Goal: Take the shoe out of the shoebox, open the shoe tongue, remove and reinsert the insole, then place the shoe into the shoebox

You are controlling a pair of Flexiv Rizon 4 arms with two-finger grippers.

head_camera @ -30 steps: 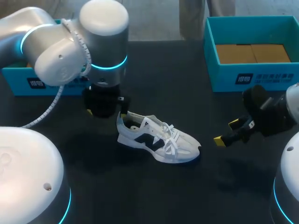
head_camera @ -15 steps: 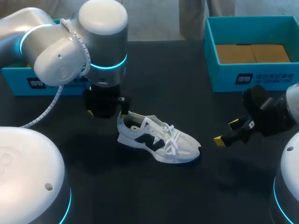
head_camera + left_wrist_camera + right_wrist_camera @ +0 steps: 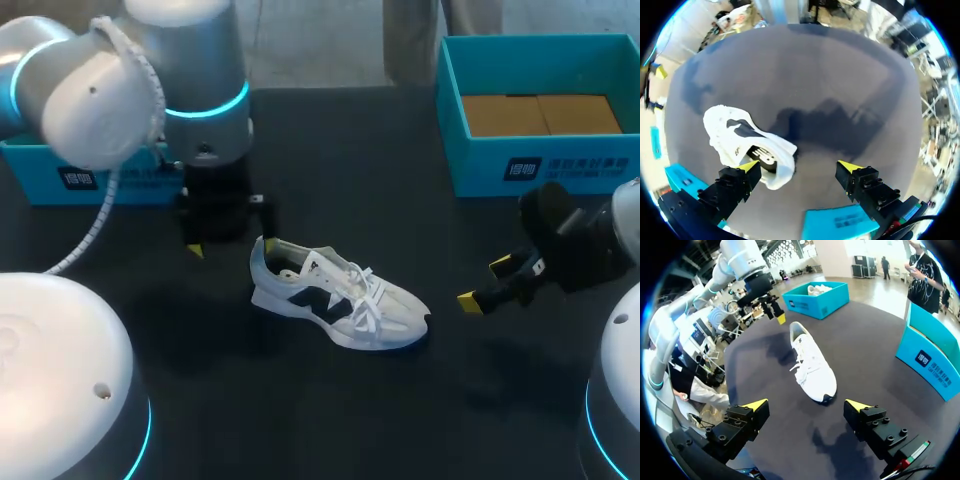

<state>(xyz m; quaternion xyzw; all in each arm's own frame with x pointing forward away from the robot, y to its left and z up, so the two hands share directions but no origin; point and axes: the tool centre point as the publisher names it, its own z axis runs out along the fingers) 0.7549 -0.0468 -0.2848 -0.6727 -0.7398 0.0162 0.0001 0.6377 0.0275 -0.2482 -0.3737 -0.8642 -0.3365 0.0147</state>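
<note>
White low-top shoe (image 3: 335, 300) stands upright on its sole on the black table (image 3: 350, 160), about mid-table and outside both boxes. It has a dark side patch, white laces still crossed over the tongue, and a dark spot at the toe. The heel opening shows a dark inside. The heel faces the left gripper (image 3: 231, 247) and the toe faces the right gripper (image 3: 484, 284).

In the left wrist view the shoe (image 3: 747, 145) lies ahead of the left gripper (image 3: 799, 166). Its heel is right at one yellow fingertip (image 3: 749, 165), and contact cannot be told. Fingers are spread wide with nothing between them.

In the right wrist view the shoe (image 3: 812, 362) sits ahead of the right gripper (image 3: 806, 405), apart from it, toe nearest. Fingers are also spread wide, holding nothing.

The left shoebox (image 3: 100, 178) is teal and sits behind the left arm; the right wrist view shows another white shoe inside it (image 3: 817, 300). The right shoebox (image 3: 540, 165) is teal with a brown cardboard floor, at the far right of the table.

Change: the left arm has pulled up and back from the heel. Earlier its gripper sat low over the heel collar with both yellow tips showing, as they do now. The shoe has not shifted and the right arm is in the same place.
</note>
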